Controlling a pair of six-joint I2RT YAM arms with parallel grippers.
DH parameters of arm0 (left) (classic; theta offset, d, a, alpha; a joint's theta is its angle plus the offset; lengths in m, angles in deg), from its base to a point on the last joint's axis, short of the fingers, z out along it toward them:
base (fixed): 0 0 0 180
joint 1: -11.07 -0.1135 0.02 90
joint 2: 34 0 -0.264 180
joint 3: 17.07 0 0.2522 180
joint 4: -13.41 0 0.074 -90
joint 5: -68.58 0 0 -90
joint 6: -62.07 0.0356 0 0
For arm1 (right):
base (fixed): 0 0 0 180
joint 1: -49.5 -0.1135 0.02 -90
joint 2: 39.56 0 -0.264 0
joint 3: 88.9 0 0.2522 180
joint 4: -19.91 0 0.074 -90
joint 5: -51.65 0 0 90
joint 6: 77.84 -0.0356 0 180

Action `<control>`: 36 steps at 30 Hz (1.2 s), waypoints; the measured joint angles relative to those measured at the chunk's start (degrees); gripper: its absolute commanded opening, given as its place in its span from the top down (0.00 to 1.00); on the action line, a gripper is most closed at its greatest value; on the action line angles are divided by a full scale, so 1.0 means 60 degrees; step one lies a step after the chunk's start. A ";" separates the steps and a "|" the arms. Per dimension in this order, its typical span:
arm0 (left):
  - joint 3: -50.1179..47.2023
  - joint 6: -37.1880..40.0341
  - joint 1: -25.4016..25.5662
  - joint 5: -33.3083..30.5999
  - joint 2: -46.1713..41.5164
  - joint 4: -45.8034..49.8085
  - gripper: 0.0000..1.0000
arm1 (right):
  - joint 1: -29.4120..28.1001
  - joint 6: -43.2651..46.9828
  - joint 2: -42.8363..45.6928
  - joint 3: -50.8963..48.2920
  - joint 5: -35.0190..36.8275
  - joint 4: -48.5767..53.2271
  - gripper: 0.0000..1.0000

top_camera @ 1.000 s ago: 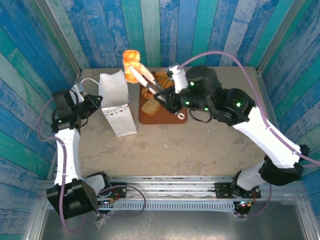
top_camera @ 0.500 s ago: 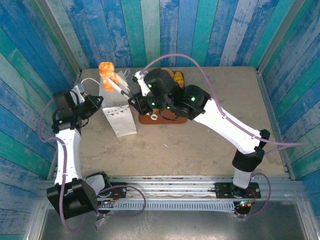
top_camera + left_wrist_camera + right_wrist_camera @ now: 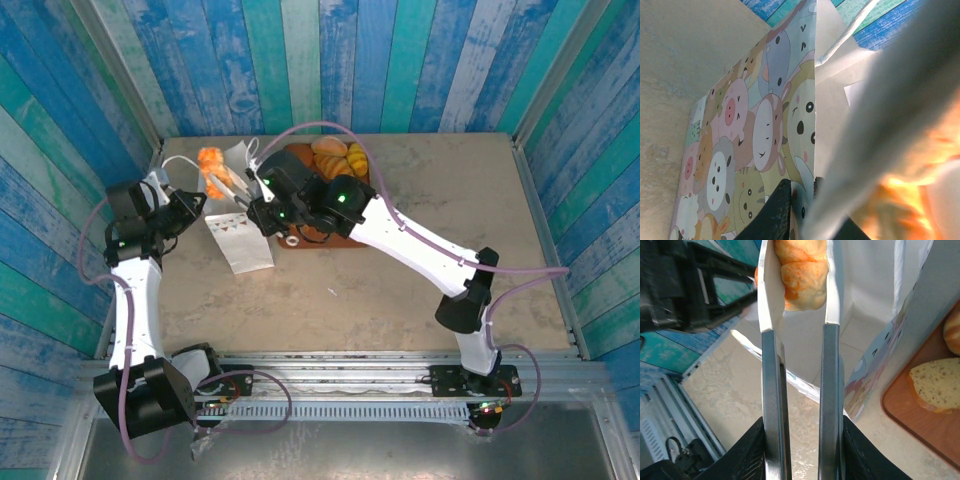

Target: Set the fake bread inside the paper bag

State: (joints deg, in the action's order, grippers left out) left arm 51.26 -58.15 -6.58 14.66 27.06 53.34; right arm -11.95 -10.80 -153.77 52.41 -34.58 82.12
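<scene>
A glossy orange-yellow fake bread roll (image 3: 208,158) (image 3: 801,275) (image 3: 216,166) is clamped between the long fingers of my right gripper (image 3: 800,295), which is shut on it. It hangs just above the open mouth of the white paper bag (image 3: 240,240) (image 3: 867,315). My left gripper (image 3: 189,206) (image 3: 801,197) is shut on the bag's left rim, pinching the paper. In the left wrist view the bag's side (image 3: 760,125) shows cartoon animals, and the roll (image 3: 910,200) is an orange blur. More bread pieces (image 3: 340,154) lie at the board's far end.
A brown board (image 3: 340,238) (image 3: 920,415) lies right of the bag, mostly under my right arm. A seeded slice (image 3: 935,384) and a roll (image 3: 953,330) rest on it. Blue plank walls close in the table on three sides.
My right arm has swung left and lower with the roll, from above the board to over the bag's mouth. The left arm and bag have not moved.
</scene>
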 measured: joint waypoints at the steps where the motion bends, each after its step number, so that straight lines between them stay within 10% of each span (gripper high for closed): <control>1: 0.0000 0.0000 0.0000 -0.0004 0.0000 0.0004 0.85 | 0.0007 -0.0018 -0.0051 0.0015 0.0022 0.0058 0.65; 36: 0.0000 0.0248 0.0000 -0.0288 -0.0007 0.0244 0.92 | 0.0801 -0.0412 -0.0222 0.0029 -0.0452 0.0605 0.47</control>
State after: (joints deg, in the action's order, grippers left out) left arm 51.26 -56.66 -6.58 12.93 27.01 54.81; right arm -7.14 -13.27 -155.11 52.59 -37.29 85.75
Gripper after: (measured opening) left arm 0.081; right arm 0.533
